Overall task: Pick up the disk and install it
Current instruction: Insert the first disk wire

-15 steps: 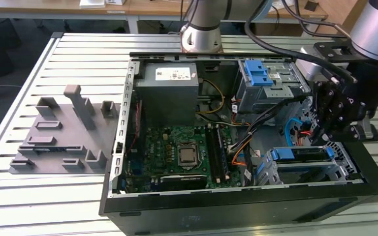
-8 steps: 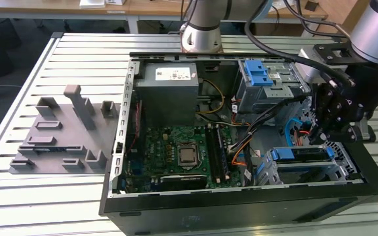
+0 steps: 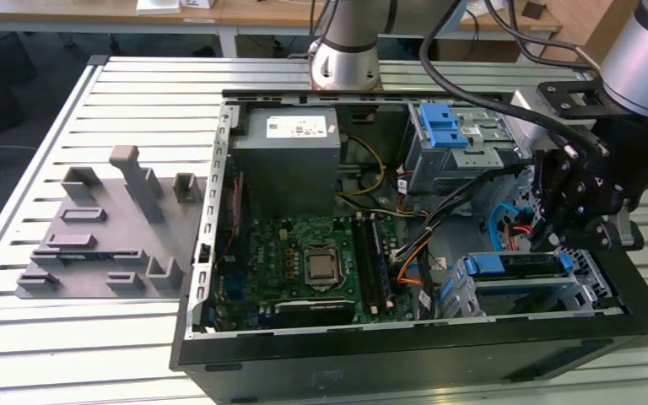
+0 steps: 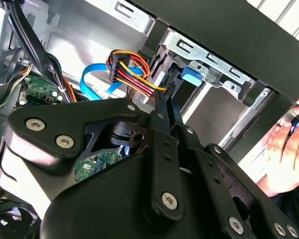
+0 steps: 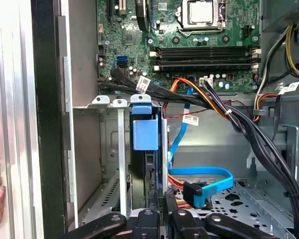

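Disk (image 3: 513, 267) sits, as far as I can judge, already in the lower drive bay (image 3: 526, 295) at the near right corner of the open computer case (image 3: 414, 354) in the exterior view, blue rail showing along its top edge. In the first wrist view I see it edge-on, its blue tab (image 5: 145, 133) upright between the bay's metal walls. So pickup looks done and the drive is slotted; whether it is fully seated I cannot say.

My hand (image 3: 566, 228) hangs just above and beside that bay in the exterior view. In both wrist views the fingertips (image 4: 167, 97) come together narrow and thin, jaws closed or nearly so, near the tab, and I cannot tell whether they hold anything. A blue data cable (image 5: 204, 179) and a bundle of coloured power wires (image 4: 129, 67) lie loose close by, apparently not plugged into the drive.

The case lies on its side on a slatted metal table (image 3: 65, 354), with a grey fixture block (image 3: 110, 228) well to the left. A person's hand (image 4: 286, 149) is beside the case's outer wall. Wooden desks (image 3: 256, 10) stand far behind.
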Controlling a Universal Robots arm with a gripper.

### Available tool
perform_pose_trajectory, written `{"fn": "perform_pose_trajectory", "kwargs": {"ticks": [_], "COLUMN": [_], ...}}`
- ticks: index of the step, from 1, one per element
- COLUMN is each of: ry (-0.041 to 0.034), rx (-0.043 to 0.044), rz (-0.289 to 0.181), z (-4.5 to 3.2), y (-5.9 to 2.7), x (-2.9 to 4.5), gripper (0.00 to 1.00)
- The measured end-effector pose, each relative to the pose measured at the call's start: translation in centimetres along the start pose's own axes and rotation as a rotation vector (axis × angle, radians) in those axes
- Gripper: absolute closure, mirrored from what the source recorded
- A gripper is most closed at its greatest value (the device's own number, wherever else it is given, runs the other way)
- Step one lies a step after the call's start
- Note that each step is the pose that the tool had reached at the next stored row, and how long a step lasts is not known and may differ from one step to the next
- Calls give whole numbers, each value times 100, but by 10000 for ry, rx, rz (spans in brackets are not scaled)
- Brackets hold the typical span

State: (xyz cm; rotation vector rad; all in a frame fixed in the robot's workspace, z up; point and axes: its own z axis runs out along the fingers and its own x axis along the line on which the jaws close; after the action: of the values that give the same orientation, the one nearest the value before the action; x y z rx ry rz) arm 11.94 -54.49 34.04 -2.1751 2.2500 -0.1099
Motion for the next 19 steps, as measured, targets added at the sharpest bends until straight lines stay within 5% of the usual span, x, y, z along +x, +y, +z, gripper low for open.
{"fn": "perform_pose_trajectory", "kwargs": {"ticks": [19], "ry": [-7], "rx": [1], "rz": [-3], "z": [40], "y": [7], "x": [36], "gripper": [84]}}
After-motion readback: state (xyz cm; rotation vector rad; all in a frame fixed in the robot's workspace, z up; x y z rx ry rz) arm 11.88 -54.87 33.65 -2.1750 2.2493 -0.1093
